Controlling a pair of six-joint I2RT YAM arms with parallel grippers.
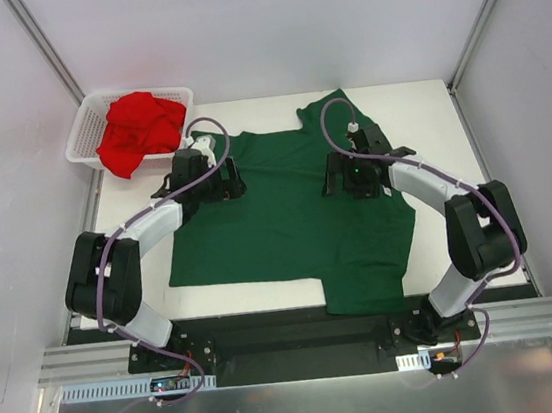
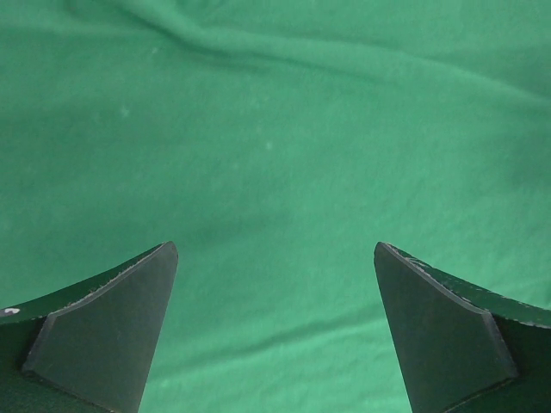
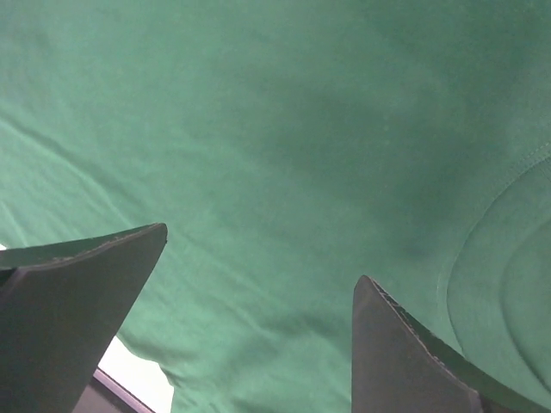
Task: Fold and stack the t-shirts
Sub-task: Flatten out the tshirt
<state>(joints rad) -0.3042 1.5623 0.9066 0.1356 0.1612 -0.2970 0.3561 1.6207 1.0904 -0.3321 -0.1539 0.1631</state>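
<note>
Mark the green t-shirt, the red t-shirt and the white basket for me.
green t-shirt [image 1: 287, 215]: top external view, middle of its spread body.
red t-shirt [image 1: 140, 127]: top external view, centre of the crumpled heap.
white basket [image 1: 83, 132]: top external view, its left mesh wall.

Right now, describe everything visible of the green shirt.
The green shirt is plain dark cloth, spread nearly flat on the white table with mild wrinkles, one sleeve pointing far, its near right corner past the table edge. The open left end effector and right end effector hover over it; contact unclear.
</note>
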